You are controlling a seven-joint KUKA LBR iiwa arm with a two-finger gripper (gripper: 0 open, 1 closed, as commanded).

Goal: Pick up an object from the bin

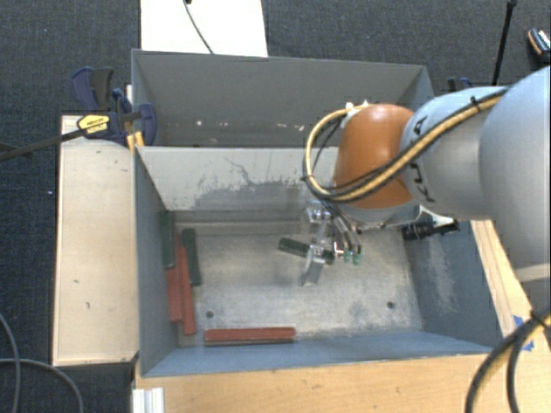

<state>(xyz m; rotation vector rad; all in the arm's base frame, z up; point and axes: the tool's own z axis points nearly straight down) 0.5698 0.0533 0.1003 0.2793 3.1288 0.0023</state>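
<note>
Your gripper (317, 263) hangs low over the middle of the grey metal bin (387, 304); you cannot tell whether it is apart or closed. A small dark green block (293, 247) sits right against its left side. Along the left wall lie long red bars (179, 286) and dark green bars (191, 258), well apart from it. A flat red bar (250, 335) lies by the front wall.
</note>
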